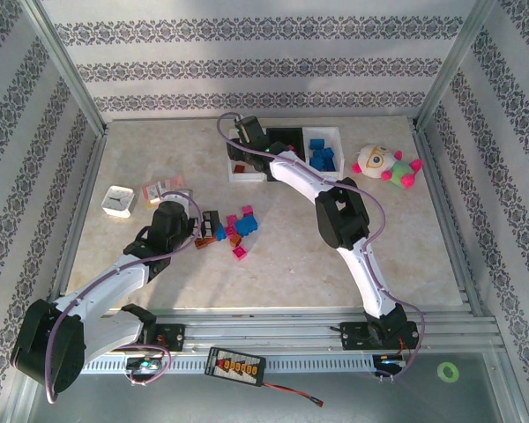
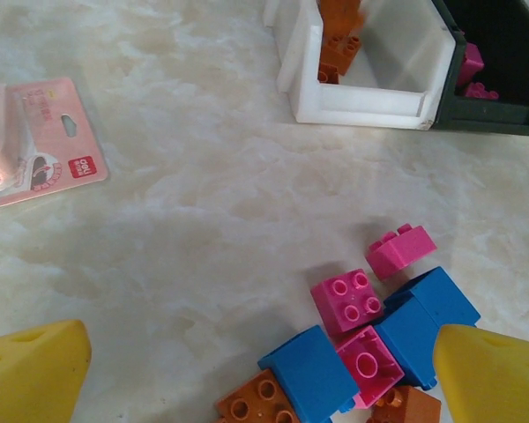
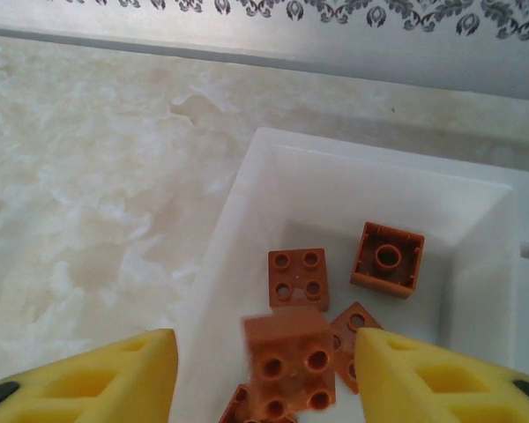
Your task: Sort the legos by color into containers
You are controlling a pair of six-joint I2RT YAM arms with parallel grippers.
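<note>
Right gripper (image 3: 264, 357) stands apart around a loose orange brick (image 3: 286, 366); falling into the white bin (image 3: 247, 189) beneath, it could bounce off other bricks (image 3: 388, 257) and out.

Containers (image 1: 326, 131): three, two white, one black. Loose legos (image 2: 348, 301) on tabletop (image 2: 203, 220), left wrist view: three pink, two blue, two orange. Orange bricks (image 3: 298, 278) in white bin (image 3: 476, 229): five visible. One plush toy (image 1: 383, 165), one packet (image 1: 166, 189), one small white clock (image 1: 119, 201).
</note>
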